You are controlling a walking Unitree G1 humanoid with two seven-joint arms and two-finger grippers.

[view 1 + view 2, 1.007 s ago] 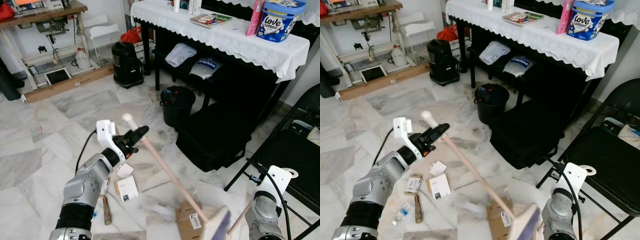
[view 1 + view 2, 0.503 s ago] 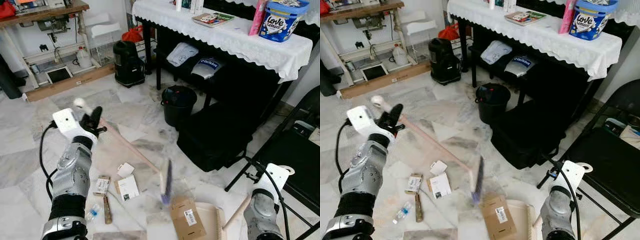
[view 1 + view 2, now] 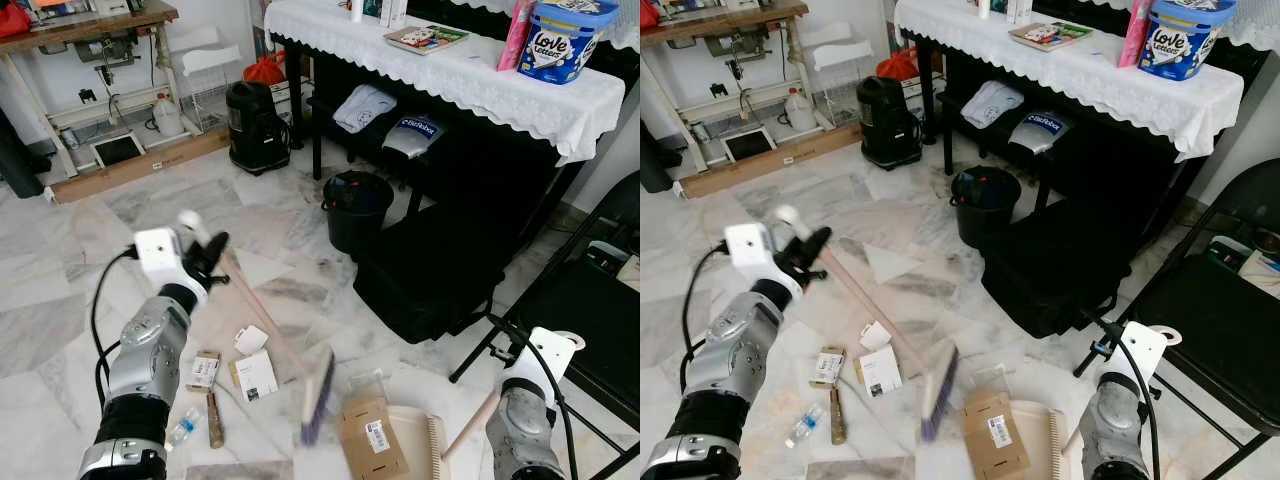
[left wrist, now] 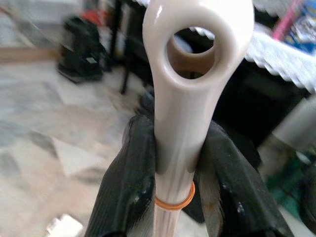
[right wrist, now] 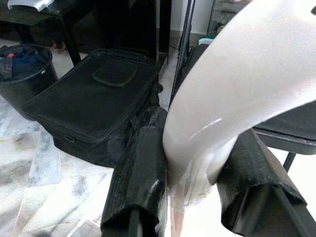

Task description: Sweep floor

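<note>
Left pincer clamps the broom, right pincer the dustpan; cardboard box between

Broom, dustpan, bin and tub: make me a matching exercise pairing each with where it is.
Things:
1. broom
2. dustpan
3. black bin
4. blue tub

Places:
A. on the white tablecloth
B. flat on the floor, handle in the right gripper
C. on the floor beside the black bag
D. handle clamped in the left gripper, head near the cardboard box

Pairs: 1-D, 2-B, 3-C, 4-A
</note>
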